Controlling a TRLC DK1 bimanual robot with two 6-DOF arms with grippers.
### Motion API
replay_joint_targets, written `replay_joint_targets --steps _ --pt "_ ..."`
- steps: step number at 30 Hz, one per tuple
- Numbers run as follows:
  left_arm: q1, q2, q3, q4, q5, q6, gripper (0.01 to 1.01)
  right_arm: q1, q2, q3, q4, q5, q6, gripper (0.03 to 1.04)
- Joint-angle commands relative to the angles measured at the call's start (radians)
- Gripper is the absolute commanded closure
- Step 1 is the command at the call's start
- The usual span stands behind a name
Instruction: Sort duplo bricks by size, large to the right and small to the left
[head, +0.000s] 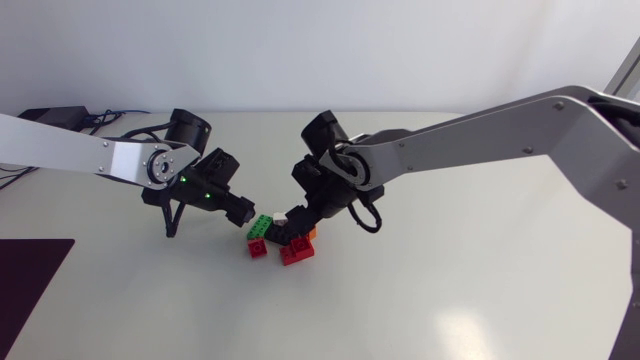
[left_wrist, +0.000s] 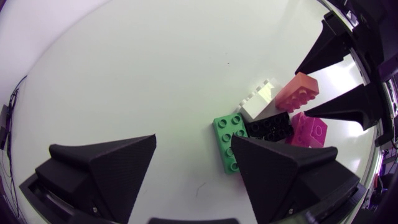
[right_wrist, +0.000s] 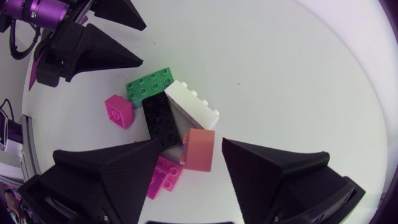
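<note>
Two arms meet over a small heap of bricks near the middle of the white counter (head: 450, 300) in the head view. The left fingers (head: 240, 211) hang just beside the green brick (head: 261, 225). The right fingers (head: 292, 228) stand over the heap, close to the white brick (head: 279, 216) and the orange brick (head: 311, 234), and a small red brick (head: 259, 247) and a large red brick (head: 296, 251) lie at its front. From the left wrist, the left fingers (left_wrist: 118, 168) are spread wide with only bare counter between them. The green brick (left_wrist: 227, 142) lies just ahead of one fingertip, right against a black brick (left_wrist: 268, 126). The white brick (left_wrist: 258, 99) and orange brick (left_wrist: 297, 91) are beyond, the orange one between the parted right fingers (left_wrist: 345, 109). From the right wrist, the right fingers (right_wrist: 106, 174) stand apart with the orange brick (right_wrist: 199, 149) between them, not clamped. The black brick (right_wrist: 160, 118), white brick (right_wrist: 191, 106) and green brick (right_wrist: 149, 85) lie ahead, near the parted left fingers (right_wrist: 93, 50).
</note>
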Motion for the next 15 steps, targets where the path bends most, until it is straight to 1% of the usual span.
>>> replay_joint_targets --steps 1,3,5,6,7,9,11,15 --pt "-0.003 0.003 -0.018 -0.011 0.021 0.025 0.308 0.016 0.035 0.013 0.012 0.009 -0.019 0.6" --pt "-0.003 0.004 -0.018 -0.014 0.026 0.025 0.37 0.018 0.038 0.011 0.012 0.013 -0.019 0.66" --pt "-0.006 0.003 -0.018 -0.023 0.034 0.025 0.389 0.016 0.037 0.002 0.014 0.012 -0.022 0.74" --pt "-0.009 0.004 -0.017 -0.026 0.035 0.025 0.425 0.013 0.034 -0.003 0.014 0.013 -0.022 0.76" --pt "-0.012 0.006 -0.015 -0.031 0.037 0.023 0.439 0.01 0.029 -0.009 0.021 0.013 -0.021 0.8" --pt "-0.024 0.015 -0.003 -0.051 0.037 0.019 0.443 -0.002 0.02 -0.018 0.025 0.016 -0.018 0.81" --pt "-0.032 0.02 0.018 -0.095 0.041 0.013 0.443 -0.016 0.006 -0.035 0.038 0.029 -0.018 0.84" --pt "-0.069 0.018 0.037 -0.118 0.049 -0.007 0.443 -0.036 -0.032 -0.087 0.064 0.039 -0.018 0.84"
